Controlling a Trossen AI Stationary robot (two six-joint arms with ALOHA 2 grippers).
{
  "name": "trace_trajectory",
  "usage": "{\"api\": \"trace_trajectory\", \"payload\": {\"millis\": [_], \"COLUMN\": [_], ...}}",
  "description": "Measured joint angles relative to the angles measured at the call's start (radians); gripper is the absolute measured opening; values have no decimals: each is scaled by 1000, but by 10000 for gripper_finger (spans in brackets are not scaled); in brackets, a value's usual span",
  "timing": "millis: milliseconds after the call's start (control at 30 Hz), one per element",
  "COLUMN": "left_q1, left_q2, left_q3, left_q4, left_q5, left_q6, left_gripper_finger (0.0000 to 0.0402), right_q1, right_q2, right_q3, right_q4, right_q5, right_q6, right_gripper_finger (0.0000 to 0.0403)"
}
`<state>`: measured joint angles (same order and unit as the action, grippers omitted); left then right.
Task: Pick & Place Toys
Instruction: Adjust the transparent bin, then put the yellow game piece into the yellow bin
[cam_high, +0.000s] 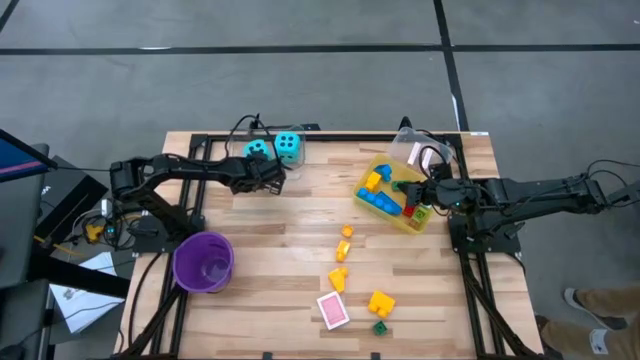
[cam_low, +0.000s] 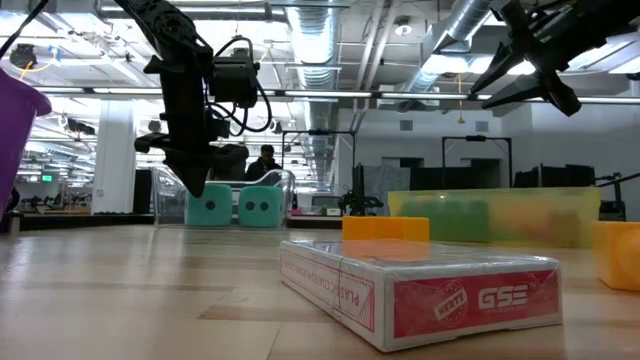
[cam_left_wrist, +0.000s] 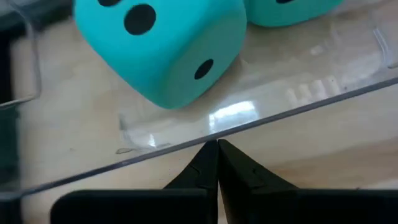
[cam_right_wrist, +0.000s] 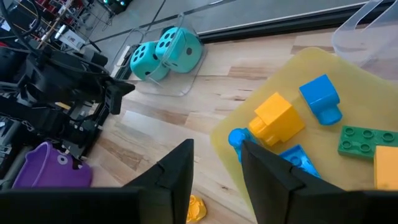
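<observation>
Hovering: right gripper (cam_high: 428, 192), jaws apart, over translucent yellow bin (cam_high: 432, 222) | left gripper (cam_high: 281, 178) jaws together near 2 dice (cam_high: 275, 148)

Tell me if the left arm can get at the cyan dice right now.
Probably yes, but not straight on. The left claw is shut and sits just outside the clear tray holding the cyan dice. The tray's low wall stands between them, so it would likely need to open and come over it.

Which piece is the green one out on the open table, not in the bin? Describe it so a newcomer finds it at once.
In the high view, start at the wooden table's near edge, right of the middle, where a pink card box lies flat. Just right of it sits a yellow brick; the small green brick lies directly below that, the only green piece outside the yellow bin.
</observation>
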<state>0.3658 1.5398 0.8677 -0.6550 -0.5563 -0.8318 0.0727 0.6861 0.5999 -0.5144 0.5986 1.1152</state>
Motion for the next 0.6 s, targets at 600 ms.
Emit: {"api": "trace_trajectory", "payload": {"millis": [600], "left_q1": [-198], "left_q2": [-212], "left_q3": [0], "left_q4": [144], "left_q5": [189], "left_q6": [176], "left_gripper_finger": [2], "right_q1": [0], "right_q2": [1], "right_q3": [0], "right_q4": [2], "right_q5": [-33], "right_q6": [0], "right_gripper_finger": [123]}}
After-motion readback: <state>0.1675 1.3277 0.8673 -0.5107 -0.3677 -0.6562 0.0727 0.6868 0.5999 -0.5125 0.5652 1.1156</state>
